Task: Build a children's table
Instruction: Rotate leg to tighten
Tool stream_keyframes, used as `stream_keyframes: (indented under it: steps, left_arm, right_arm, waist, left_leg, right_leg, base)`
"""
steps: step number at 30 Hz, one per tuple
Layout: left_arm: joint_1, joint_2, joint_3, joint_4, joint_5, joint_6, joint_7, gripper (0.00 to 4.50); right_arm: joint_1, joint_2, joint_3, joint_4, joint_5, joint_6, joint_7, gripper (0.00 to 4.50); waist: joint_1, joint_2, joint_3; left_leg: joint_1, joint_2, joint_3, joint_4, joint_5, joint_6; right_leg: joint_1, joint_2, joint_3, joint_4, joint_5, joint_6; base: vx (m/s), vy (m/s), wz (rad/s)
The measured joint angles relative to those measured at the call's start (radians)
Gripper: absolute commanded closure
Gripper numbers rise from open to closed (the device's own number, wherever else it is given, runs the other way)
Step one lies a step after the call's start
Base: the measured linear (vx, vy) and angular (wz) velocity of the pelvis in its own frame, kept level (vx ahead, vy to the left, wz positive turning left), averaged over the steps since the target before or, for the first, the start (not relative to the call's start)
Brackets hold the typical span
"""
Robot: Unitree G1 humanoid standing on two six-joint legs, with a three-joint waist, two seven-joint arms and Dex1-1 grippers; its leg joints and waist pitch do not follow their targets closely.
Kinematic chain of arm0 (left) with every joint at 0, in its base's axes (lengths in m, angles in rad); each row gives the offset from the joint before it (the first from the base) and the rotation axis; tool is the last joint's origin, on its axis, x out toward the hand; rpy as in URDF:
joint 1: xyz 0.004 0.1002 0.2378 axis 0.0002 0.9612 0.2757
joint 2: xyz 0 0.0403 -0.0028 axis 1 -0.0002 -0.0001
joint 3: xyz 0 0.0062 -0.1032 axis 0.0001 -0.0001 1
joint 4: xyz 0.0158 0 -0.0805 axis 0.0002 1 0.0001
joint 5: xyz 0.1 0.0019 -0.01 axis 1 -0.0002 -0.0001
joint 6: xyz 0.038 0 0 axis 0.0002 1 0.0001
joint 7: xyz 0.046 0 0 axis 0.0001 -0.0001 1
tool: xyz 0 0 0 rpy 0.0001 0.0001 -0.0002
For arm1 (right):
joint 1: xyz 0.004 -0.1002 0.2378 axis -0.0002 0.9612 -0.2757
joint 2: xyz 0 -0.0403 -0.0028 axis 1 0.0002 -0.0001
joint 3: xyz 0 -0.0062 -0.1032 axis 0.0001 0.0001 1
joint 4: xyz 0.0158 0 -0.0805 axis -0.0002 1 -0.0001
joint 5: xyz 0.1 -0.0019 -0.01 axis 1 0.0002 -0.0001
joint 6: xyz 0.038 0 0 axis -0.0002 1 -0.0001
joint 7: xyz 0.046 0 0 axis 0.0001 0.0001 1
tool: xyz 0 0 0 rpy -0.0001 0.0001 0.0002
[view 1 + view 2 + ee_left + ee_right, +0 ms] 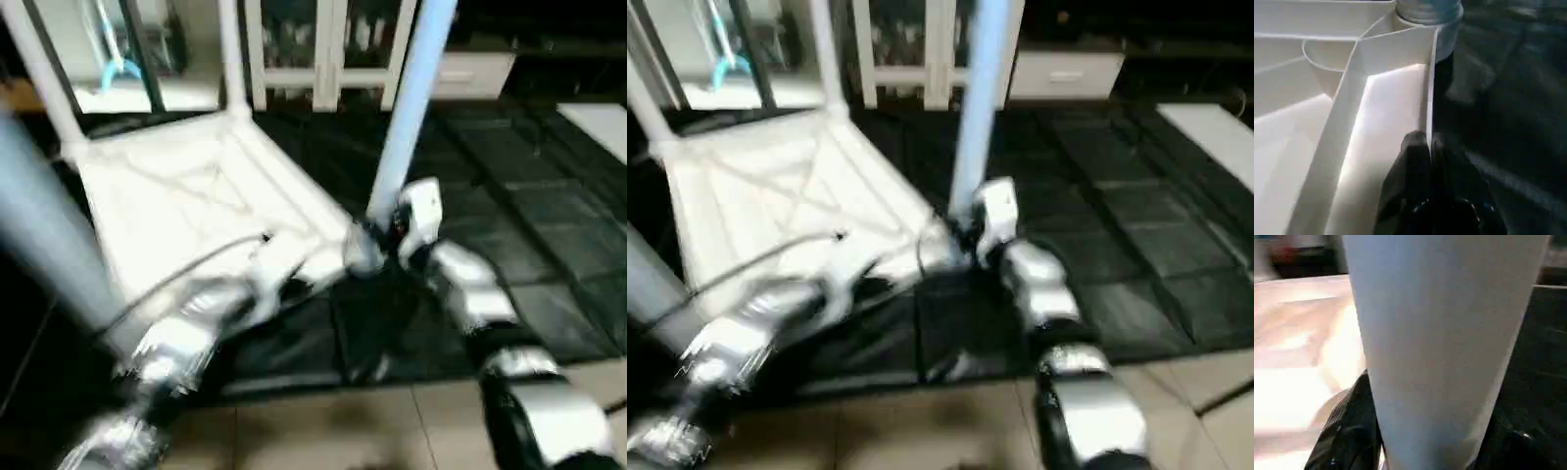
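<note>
Top (186, 196) lies ribs-up; L gripper (1426, 142) pinches its edge wall to steady it — R gripper (392, 240) jaws straddle near-corner leg (407, 117), seemingly to seat it.

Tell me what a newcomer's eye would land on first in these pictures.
First, the white plastic square tabletop, lying underside-up on the dark floor mat, its diagonal ribs showing. Next, the long white tapered tube leg rising from the top's near-right corner socket, with the right gripper around its base. The left gripper pinches the tabletop's rim beside that corner, and more legs stand at the other corners.
</note>
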Motion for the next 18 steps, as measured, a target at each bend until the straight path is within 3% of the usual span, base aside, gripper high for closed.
stream_keyframes:
  steps: [3, 7, 9, 11, 14, 18]
  left_arm:
    - [-0.058, -0.071, -0.007, 0.094, 0.01, 0.009, 0.043, 4.5]
    - [-0.091, -0.075, -0.036, 0.141, 0.029, -0.019, 0.043, 4.5]
    - [-0.078, -0.045, -0.047, 0.139, 0.031, -0.067, 0.025, 4.5]
    - [-0.054, -0.015, -0.052, 0.108, 0.034, -0.088, -0.003, 4.5]
    - [0.042, 0.122, -0.044, -0.021, 0.025, -0.163, -0.115, 4.5]
    - [0.152, 0.251, -0.011, -0.164, -0.014, -0.228, -0.241, 4.5]
  right_arm:
    - [-0.017, 0.024, -0.018, 0.034, -0.01, 0.0, -0.134, 2.61]
    - [-0.026, 0.035, -0.055, 0.052, -0.005, -0.007, -0.156, 2.61]
    - [-0.025, 0.035, -0.067, 0.054, 0.0, -0.007, -0.115, 2.61]
    - [-0.019, 0.028, -0.066, 0.048, 0.001, -0.013, -0.049, 2.05]
    - [0.035, -0.014, -0.03, 0.008, 0.045, -0.047, 0.236, 1.79]
    - [0.061, -0.082, 0.041, -0.041, 0.049, -0.048, 0.521, 1.42]
  waist:
    - [0.005, 0.0, 0.0]
    - [0.004, -0.001, -0.001]
    - [-0.001, -0.005, -0.002]
    - [-0.01, -0.008, -0.004]
    - [-0.027, -0.005, -0.004]
    - [-0.04, 0.001, -0.001]
  left_leg:
    - [0.006, 0.0, -0.001, 0.0, 0.0, 0.0]
    - [0.004, -0.001, -0.003, -0.001, -0.001, 0.001]
    - [0.003, -0.001, -0.003, -0.001, -0.001, 0.002]
    - [0.003, -0.001, -0.003, -0.002, -0.001, 0.002]
    - [0.003, 0.0, -0.003, -0.007, -0.002, 0.003]
    - [-0.008, 0.001, -0.004, -0.009, -0.002, 0.004]
  right_leg:
    - [0.01, 0.0, 0.0, -0.006, -0.001, 0.001]
    - [0.017, 0.0, -0.002, -0.018, 0.0, 0.001]
    - [0.017, -0.001, -0.002, -0.019, 0.0, 0.001]
    - [0.017, -0.001, -0.002, -0.018, 0.001, 0.0]
    - [0.016, 0.0, -0.004, -0.017, 0.002, -0.002]
    - [0.005, 0.0, -0.006, -0.016, 0.001, -0.002]
  base:
    - [0.0, 0.0, 0.0]
    - [0.0, 0.0, 0.0]
    - [0.0, 0.0, 0.0]
    - [0.0, 0.0, 0.0]
    - [0.017, -0.004, -0.02]
    - [0.0, 0.0, 0.0]
